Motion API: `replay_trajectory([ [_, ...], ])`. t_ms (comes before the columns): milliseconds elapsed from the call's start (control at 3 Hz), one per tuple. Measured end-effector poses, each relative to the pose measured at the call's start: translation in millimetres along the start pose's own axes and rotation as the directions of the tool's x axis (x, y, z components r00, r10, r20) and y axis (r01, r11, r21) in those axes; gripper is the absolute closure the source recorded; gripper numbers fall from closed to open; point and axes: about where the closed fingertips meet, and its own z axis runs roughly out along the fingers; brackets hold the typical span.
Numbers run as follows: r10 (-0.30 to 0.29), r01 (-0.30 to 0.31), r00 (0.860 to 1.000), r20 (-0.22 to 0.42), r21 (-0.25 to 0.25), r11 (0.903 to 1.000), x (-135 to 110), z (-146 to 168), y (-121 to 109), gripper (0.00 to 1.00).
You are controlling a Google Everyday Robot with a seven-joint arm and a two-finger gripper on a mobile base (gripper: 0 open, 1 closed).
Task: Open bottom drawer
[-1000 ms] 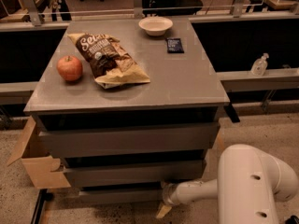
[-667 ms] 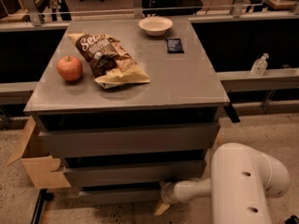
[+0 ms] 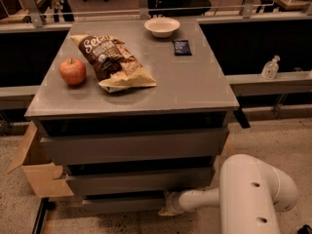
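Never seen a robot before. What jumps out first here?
The bulky white robot arm at lower right, its gripper low at the right end of the bottom drawer. On the grey cabinet top sit a red apple at left and a crumpled chip bag beside it.

Our white, rounded plastic arm housing point(image 3: 253, 199) fills the lower right of the view. From it our slim cream tubular forearm point(image 3: 200, 199) reaches out level to the left, held low. At its end sits our pale two-finger gripper point(image 3: 168, 208), pointing mostly downward and somewhat left, near the view's bottom edge.
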Motion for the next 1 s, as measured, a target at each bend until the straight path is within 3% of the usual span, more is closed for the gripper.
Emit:
replay_trajectory([
  [667, 0.0, 0.0, 1.0, 0.0, 0.0, 1.0, -4.5, -7.6, -1.6, 0.93],
  [1000, 0.0, 0.0, 1.0, 0.0, 0.0, 1.0, -5.8, -9.7, -2.1, 1.0],
])
